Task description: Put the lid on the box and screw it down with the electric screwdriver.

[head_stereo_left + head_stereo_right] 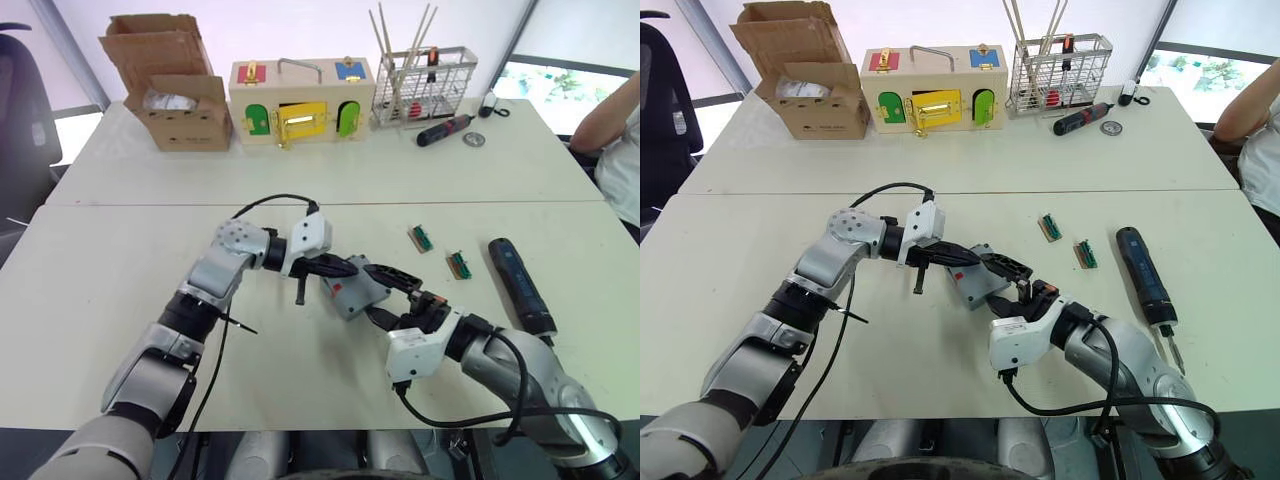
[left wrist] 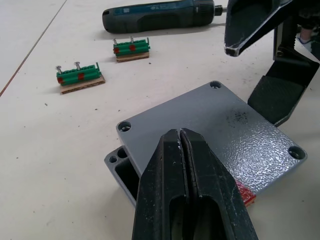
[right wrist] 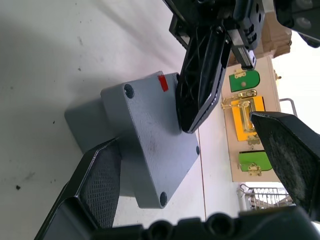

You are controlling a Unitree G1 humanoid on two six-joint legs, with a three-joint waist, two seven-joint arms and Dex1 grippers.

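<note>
Two green blocks (image 1: 420,238) near box (image 1: 352,296), left tool (image 2: 181,137) closed on askew lid (image 2: 220,135), right tool (image 3: 215,145) open

I'm looking at two pale counters butted together, the near counter (image 1: 120,260) and the far counter (image 1: 330,165). On the near one, between my left claw (image 1: 352,268) and right claw (image 1: 392,296), sits the box (image 1: 352,297) with the lid (image 2: 220,135) resting skewed on top. Beyond my right claw lie two green terminal blocks (image 1: 419,238), and further out on that side the electric screwdriver (image 1: 520,284). Far past both claws, the far counter carries a cardboard box (image 1: 180,95), a wooden box (image 1: 302,102), a wire basket (image 1: 424,85) and a red-and-black screwdriver (image 1: 444,130).
</note>
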